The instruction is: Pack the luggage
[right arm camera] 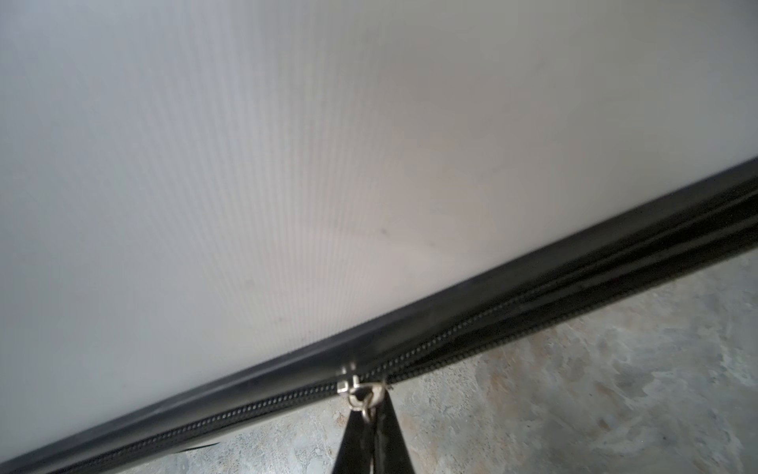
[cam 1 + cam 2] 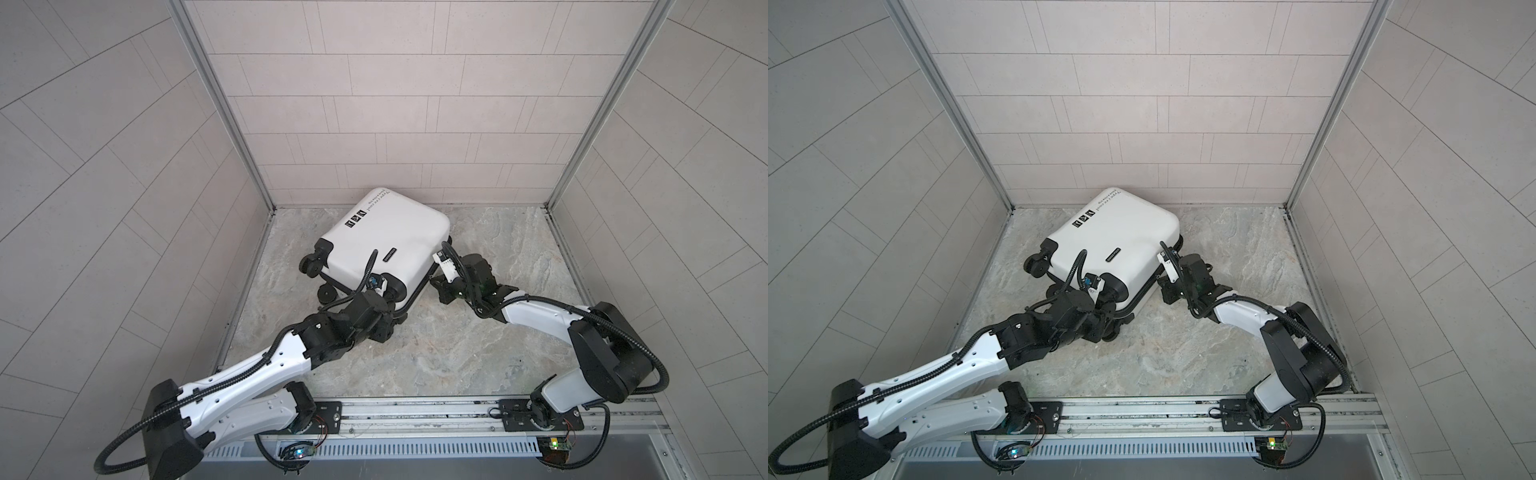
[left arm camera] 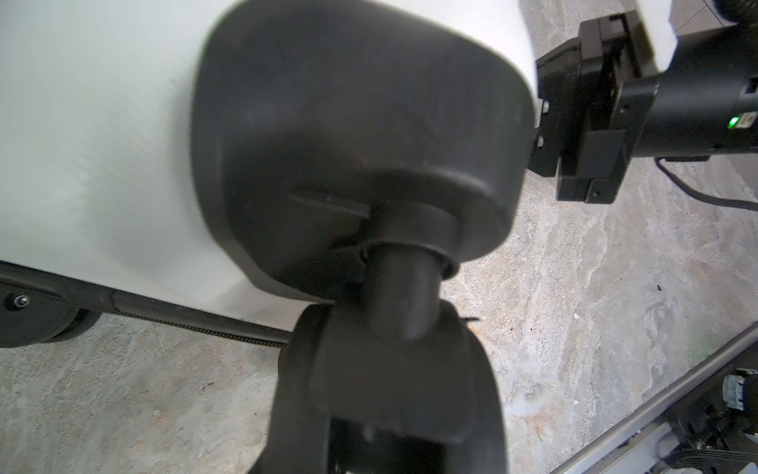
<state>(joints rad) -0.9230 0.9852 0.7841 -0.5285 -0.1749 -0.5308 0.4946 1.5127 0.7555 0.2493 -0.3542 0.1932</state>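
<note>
You have one luggage (image 2: 384,245) case here, a white hard-shell suitcase lying flat on the marbled tabletop (image 2: 457,357). It sits left of centre, with its far corner close to the back wall (image 2: 395,124). On the shell, count one line of black script (image 2: 384,195), three small black stickers (image 2: 356,219) in a row, and one small dark label (image 2: 390,254).

Two black spinner wheels (image 2: 311,265) show along its left edge in both top views. A third sits at the near corner, right at your left gripper (image 2: 390,301). The left wrist view is filled by that corner's wheel housing (image 3: 361,135) and its stem. You cannot tell from it whether the jaws have closed on the wheel or only stand around it.

Your right gripper (image 2: 435,283) is at the suitcase's right edge. Its jaws are pressed fully together on the single zipper pull (image 1: 363,396). On one side of the slider the zipper (image 1: 246,414) teeth are meshed; on the other side the two tracks stand apart.
</note>
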